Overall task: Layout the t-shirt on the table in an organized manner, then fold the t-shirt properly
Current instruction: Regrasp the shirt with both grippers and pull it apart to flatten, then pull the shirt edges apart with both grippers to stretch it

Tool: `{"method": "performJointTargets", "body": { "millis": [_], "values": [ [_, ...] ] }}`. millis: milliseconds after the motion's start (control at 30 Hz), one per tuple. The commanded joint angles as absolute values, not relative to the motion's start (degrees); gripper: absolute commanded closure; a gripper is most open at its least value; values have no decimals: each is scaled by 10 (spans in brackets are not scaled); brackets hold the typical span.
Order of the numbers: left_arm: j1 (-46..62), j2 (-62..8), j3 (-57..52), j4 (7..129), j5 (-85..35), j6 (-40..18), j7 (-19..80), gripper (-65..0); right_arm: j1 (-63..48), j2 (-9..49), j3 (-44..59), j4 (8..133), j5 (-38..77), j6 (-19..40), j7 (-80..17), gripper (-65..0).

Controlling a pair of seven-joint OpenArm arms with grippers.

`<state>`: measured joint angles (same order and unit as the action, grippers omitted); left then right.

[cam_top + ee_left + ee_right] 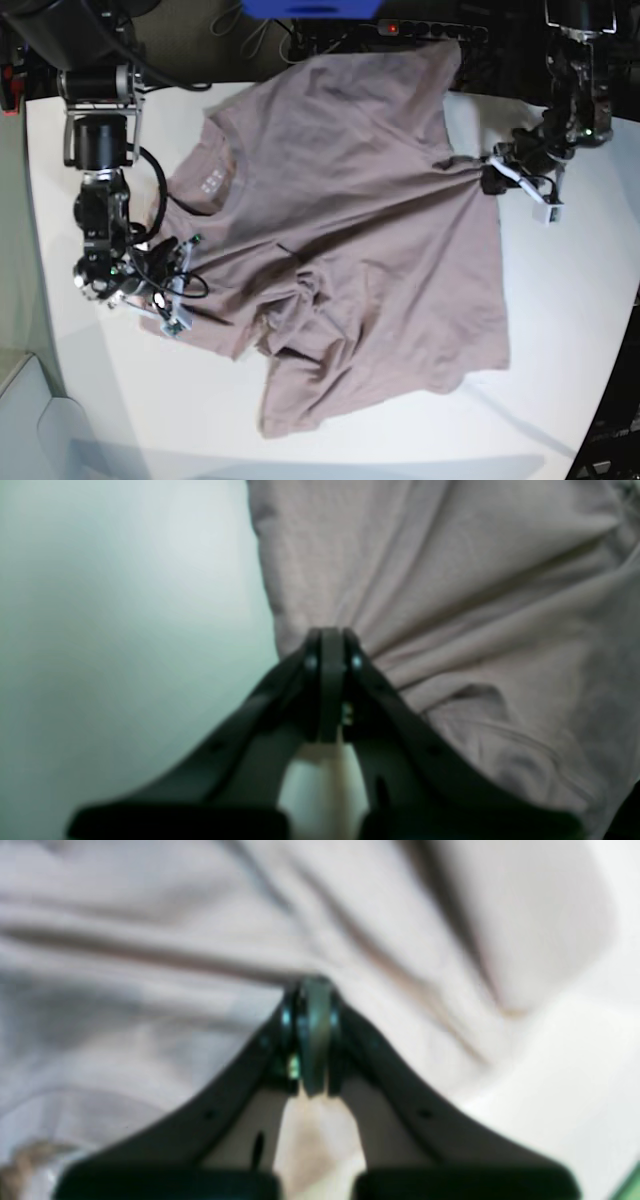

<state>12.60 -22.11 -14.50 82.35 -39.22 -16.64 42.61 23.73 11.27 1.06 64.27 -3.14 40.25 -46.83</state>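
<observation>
Mauve shirt: dusty pinkish-brown short-sleeved cotton t-shirt [340,220] with ribbed crew neck, a small whitish print, spread over most of the bench middle, wrinkled, not flat.
Shirt folds: bunched creases near the lower middle; long tension lines run across the cloth toward the edge pinched at base-view right.
Shirt overhang: top corner reaches the far bench edge in base view.
Bench: large smooth white tabletop [570,330] with curved edge, bare around the shirt on near and side parts.
Left pincer: black two-finger pincer [330,637] pressed together, pinching the shirt [450,605] edge; cloth puckers at the tips; white bench [125,630] beside it. In base view it sits at the right side of the shirt [487,178].
Right pincer: black pincer [312,985] pressed together on the shirt [150,940] fabric, view blurred; folds radiate from the tips. In base view it is at the shirt's left side, low near the bench [165,275].
Arms: well apart, one on each side of the shirt.
Cables: black wires loop beside the arm at base-view left [160,210].
</observation>
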Motion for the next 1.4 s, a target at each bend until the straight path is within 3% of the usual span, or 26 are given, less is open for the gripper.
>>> {"method": "performJointTargets", "body": {
  "millis": [0,100,267,367,600,833,1033,1367],
  "values": [
    [124,-224,-172,864,-393,-165,419,-1,254,117,27,680,-23,400,-455,0],
    [123,-207,-234,914,-393,-165,429,-1,219,113,56,771,-23,400,-461,0],
    [45,-204,-263,890,-391,-163,431,-1,152,91,57,925,-22,400,-549,0],
    [-25,-202,-263,823,-354,-165,428,-2,87,58,54,996,-19,400,-596,0],
    [-205,-166,-218,623,-203,-166,415,-2,-66,-7,0,1101,-20,400,-603,0],
    [-287,-155,-142,451,-102,-162,284,-2,-138,-8,-94,1101,-22,400,-582,0],
    [-301,-156,-109,327,-82,-162,239,-3,-134,-4,-94,995,-23,400,-540,0],
    [-183,-204,-138,332,-87,-167,239,-1,-37,60,-3,825,-23,400,-480,0]
  ]
}}
